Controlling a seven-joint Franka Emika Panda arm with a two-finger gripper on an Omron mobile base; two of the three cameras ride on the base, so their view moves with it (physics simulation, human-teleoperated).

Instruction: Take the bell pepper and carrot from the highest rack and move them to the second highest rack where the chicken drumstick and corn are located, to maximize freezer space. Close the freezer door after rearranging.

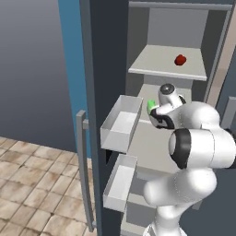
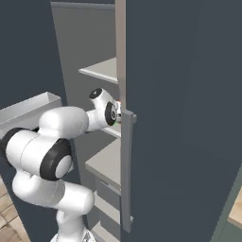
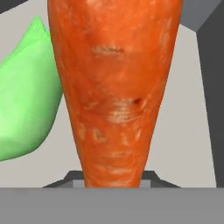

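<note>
Here's the arm reaching deep into the open freezer at the second rack, and the gripper is clenched on the carrot, which runs straight up between the finger tips in the hand view. Just beside the carrot lies a bright green shape, probably corn husk, though it's too close to be sure. Up on the highest rack the red bell pepper sits alone. The freezer door stands open, its door bins facing in.

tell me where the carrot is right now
In the hand view the carrot stands upright between the shut jaws, over a pale rack, with a green object at its left.
</note>
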